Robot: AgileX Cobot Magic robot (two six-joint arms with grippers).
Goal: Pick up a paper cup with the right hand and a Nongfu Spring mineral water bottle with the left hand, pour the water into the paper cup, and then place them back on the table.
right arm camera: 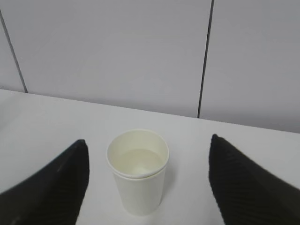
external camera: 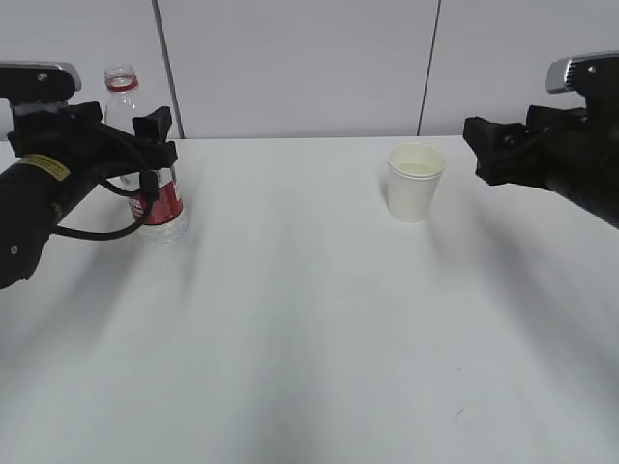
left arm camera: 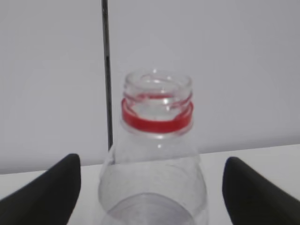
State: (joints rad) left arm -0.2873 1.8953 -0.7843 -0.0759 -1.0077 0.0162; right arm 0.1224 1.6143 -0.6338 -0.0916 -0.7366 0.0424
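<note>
The Nongfu Spring mineral water bottle (external camera: 162,205) stands upright and uncapped at the table's far left, showing its red neck ring and red label. My left gripper (external camera: 147,155) is open in front of it, not yet around its body; in the left wrist view the bottle (left arm camera: 157,140) rises between the black fingers (left arm camera: 47,194) with a gap on each side. The white paper cup (external camera: 415,184) stands upright right of centre. My right gripper (external camera: 481,150) is open, a little to the cup's right and apart from it. In the right wrist view the cup (right arm camera: 138,180) stands ahead of the spread gripper (right arm camera: 148,145). A pale level surface shows inside the cup.
The white table (external camera: 309,329) stretches wide between bottle and cup and toward the front edge, with a faint scuff mark (external camera: 462,416) at the front right. A grey panelled wall (external camera: 290,58) runs close behind the table's back edge.
</note>
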